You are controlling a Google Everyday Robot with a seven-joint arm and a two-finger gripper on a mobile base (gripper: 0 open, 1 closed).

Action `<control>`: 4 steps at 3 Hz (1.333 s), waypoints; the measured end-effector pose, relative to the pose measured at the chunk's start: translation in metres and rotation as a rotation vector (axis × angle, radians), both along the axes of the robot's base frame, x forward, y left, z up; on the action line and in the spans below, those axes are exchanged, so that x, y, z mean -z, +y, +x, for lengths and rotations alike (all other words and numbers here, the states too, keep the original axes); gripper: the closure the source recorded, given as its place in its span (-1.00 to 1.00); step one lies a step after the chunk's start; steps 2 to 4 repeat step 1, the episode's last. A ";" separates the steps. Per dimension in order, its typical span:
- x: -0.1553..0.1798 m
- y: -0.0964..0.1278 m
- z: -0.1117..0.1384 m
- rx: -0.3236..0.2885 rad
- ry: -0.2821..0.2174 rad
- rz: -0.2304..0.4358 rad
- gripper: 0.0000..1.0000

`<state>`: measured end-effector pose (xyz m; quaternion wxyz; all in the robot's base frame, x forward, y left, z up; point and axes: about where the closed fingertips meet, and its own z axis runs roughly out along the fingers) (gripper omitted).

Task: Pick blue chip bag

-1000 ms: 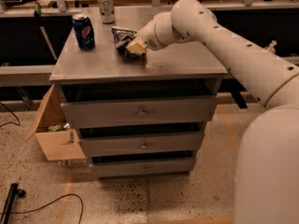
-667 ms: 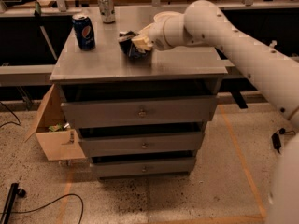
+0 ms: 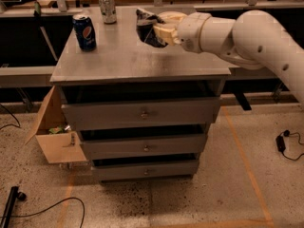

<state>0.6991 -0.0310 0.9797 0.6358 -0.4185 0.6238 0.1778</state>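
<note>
The blue chip bag (image 3: 146,26) is a crumpled dark-blue foil bag with white patches. It is held up above the top of the grey drawer cabinet (image 3: 118,63), near its back middle. My gripper (image 3: 159,30) reaches in from the right and is shut on the bag's right side. Its tan fingers (image 3: 166,32) clamp the foil. The white arm runs off to the upper right.
A blue Pepsi can (image 3: 84,32) stands at the cabinet's back left. A silver can (image 3: 108,7) stands behind it at the back edge. An open cardboard box (image 3: 54,132) sits on the floor to the left of the cabinet. Cables lie on the floor.
The gripper has lifted the chip bag off the cabinet top and carried it up and slightly back. The arm has swung up and to the right. The cans have not moved.
</note>
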 end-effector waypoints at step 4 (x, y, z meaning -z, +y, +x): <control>-0.013 -0.038 -0.013 0.048 -0.023 0.020 1.00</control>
